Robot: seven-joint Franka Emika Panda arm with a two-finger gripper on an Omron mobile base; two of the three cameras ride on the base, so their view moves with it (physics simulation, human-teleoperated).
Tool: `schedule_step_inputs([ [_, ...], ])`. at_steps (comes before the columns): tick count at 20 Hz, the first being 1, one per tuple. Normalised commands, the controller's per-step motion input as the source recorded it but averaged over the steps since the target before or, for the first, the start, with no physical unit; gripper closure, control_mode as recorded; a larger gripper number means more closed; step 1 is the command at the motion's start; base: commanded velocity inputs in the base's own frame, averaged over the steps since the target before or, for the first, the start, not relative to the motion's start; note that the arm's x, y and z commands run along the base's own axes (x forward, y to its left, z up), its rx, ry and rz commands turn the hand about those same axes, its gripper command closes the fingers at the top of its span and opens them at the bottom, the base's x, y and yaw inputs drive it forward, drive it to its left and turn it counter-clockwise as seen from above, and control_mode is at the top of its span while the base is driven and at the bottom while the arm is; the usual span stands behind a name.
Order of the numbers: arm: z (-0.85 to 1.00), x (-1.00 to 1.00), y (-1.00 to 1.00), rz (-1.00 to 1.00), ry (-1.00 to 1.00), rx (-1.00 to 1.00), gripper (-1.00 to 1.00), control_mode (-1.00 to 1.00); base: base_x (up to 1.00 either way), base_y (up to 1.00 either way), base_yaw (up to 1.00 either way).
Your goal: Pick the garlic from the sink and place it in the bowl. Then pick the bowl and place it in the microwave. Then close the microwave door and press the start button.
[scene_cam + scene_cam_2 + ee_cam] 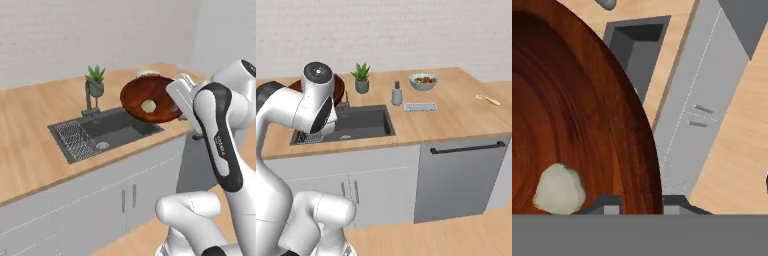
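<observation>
1. The bowl [150, 100] is hanging in the air, tilted steeply so its glossy reddish-brown inside is facing the left base camera, above the right end of the sink [107, 132].
2. The gripper [179, 102] is sitting at the bowl's right edge, and in the hand view the two dark tips are straddling the rim [654, 165], one on each side, so the jaws are closing narrowly on the bowl's wall.
3. The garlic [148, 106] is resting inside the bowl, a pale lump lying low on the wood grain; in the hand view it is showing just beside the left fingertip.
4. The sink is sitting recessed in the wooden worktop [35, 135], with a wire rack [75, 137] at its left end and a grey faucet [90, 102] behind it.
5. A small potted plant [361, 77] is standing behind the sink.
6. In the right base view, a soap dispenser [397, 94] and a grey-blue fruit bowl [423, 81] are standing further right on the worktop, well apart from the gripper.
</observation>
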Motion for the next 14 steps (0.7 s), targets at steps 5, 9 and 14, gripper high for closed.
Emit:
schedule_step_inputs([
  [5,0.00,0.00,0.00,0.00,0.00,0.00,1.00,1.00,0.00,0.00,-0.99],
  [9,0.00,0.00,0.00,0.00,0.00,0.00,1.00,1.00,0.00,-0.04,-0.96],
  [14,0.00,0.00,0.00,0.00,0.00,0.00,1.00,1.00,0.13,-0.60,-0.76],
])
